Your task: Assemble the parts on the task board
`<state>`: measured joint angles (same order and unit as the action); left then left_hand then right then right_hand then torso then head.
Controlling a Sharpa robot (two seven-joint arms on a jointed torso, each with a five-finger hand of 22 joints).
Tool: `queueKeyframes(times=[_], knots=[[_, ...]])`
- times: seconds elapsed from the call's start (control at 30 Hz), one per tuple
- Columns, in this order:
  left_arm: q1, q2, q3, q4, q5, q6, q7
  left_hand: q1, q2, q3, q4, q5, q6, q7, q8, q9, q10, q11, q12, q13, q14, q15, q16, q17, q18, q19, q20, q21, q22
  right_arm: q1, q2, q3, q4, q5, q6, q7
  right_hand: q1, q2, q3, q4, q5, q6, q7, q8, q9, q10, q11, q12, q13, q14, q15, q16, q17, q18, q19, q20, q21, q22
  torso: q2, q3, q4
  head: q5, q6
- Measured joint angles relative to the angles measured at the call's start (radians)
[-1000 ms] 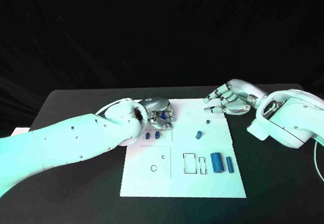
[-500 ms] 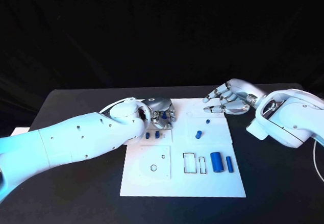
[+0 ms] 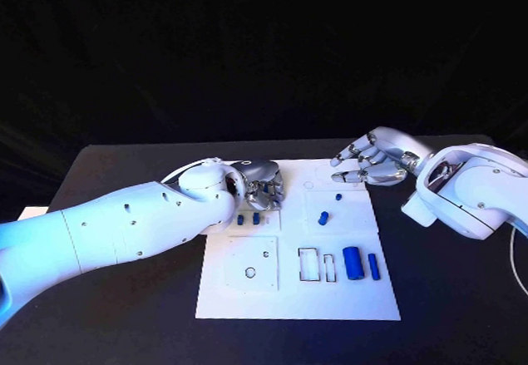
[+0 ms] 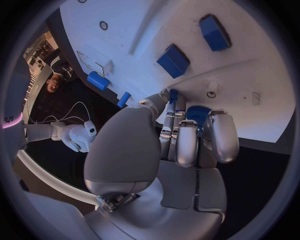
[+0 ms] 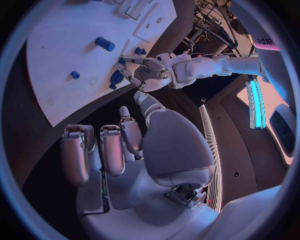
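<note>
The white task board lies in the middle of the table. My left hand hovers over its far left corner, fingers curled round a ridged blue part; the same hand and part appear in the right wrist view. Just nearer than that hand stand two small blue blocks. Two small blue pegs sit mid-board. A blue cylinder and a slim blue bar lie beside empty outlined slots. My right hand hangs at the far right corner, fingers bent, holding nothing.
A small ring mark is on the board's left panel. A white cable curves along the table's right edge. Black table surface surrounds the board on all sides.
My left hand has turned slightly over the far left corner, so the blue part in it shows less from above. The right hand has stayed in place.
</note>
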<state>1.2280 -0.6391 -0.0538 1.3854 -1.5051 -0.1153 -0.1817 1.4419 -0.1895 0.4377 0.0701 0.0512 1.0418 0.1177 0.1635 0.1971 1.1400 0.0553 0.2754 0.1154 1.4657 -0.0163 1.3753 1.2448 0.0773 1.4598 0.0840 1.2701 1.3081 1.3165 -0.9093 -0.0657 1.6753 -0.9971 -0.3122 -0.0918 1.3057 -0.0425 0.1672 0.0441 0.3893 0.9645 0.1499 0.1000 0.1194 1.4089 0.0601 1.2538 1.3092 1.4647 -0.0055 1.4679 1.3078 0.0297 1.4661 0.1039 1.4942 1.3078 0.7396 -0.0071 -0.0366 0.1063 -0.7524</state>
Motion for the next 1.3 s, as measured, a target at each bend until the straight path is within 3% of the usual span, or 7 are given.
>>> queueKeyframes(times=[0.23,0.33,0.6,1.3], knots=[[0.001,0.0,0.001,-0.001,-0.001,0.009,-0.004,0.0,0.0,0.002,-0.002,0.0,0.0,0.0,-0.015,-0.008,-0.001,0.001,-0.007,-0.002,0.0,0.0,0.0,-0.004,0.0,0.004,-0.004,0.004,0.0,0.0,0.0,0.0,0.0,0.0,0.0,0.0,0.0,0.0,0.0,0.0,0.0,0.0,0.0,0.0,0.0,0.0,0.0,0.0,0.0,0.0,0.0,0.0,0.0,0.0,0.0,0.0,0.0,0.0,0.0,0.0,-0.0005,0.001,0.001],[0.001,0.001,0.002,-0.001,-0.001,0.012,-0.006,-0.004,0.004,0.003,-0.003,0.0,-0.006,0.006,-0.024,-0.013,-0.009,0.009,-0.019,-0.006,0.0,0.0,0.0,-0.008,0.0,0.004,-0.004,0.004,0.0,0.0,0.001,0.0,0.0,0.0,0.0,0.0,0.0,0.0,0.0,0.0,0.0,0.0,0.0,0.0,0.0,0.0,0.0,0.0,0.0,0.0,0.0,0.0,0.0,0.0,0.0,0.0,0.0,0.0,0.0,0.0001,0.0,0.001,0.001],[0.002,-0.001,0.003,0.002,-0.001,0.02,-0.011,-0.015,-0.007,0.005,-0.006,0.0,-0.017,0.002,-0.044,-0.025,-0.04,0.018,-0.046,-0.015,0.0,0.0,0.0,-0.019,0.0,0.004,-0.004,0.004,0.0,0.0,0.001,0.0,-0.001,0.001,0.001,0.001,0.0,0.0,0.0,0.0,0.0,0.0,0.0,0.0,0.0,0.0,0.0,0.0,0.0,0.0,0.0,0.0,0.0,0.0,0.0,0.0,0.0,0.0,0.0,-0.0004,-0.0002,0.002,0.0],[-0.001,-0.01,0.007,0.011,-0.001,0.021,-0.011,-0.027,-0.011,0.002,-0.008,0.0,-0.024,0.001,-0.048,-0.029,-0.056,0.027,-0.064,-0.024,0.001,0.006,-0.005,-0.037,0.0,0.007,0.0,-0.001,0.0,-0.001,0.001,0.0,-0.002,0.002,0.003,0.001,0.0,0.0,0.0,0.0,0.0,0.0,0.0,0.0,0.0,0.0,0.0,0.0,0.0,0.0,0.0,0.0,0.0,0.0,0.0,0.0,0.0,0.0,0.0,-0.0006,0.0,0.005,0.002]])
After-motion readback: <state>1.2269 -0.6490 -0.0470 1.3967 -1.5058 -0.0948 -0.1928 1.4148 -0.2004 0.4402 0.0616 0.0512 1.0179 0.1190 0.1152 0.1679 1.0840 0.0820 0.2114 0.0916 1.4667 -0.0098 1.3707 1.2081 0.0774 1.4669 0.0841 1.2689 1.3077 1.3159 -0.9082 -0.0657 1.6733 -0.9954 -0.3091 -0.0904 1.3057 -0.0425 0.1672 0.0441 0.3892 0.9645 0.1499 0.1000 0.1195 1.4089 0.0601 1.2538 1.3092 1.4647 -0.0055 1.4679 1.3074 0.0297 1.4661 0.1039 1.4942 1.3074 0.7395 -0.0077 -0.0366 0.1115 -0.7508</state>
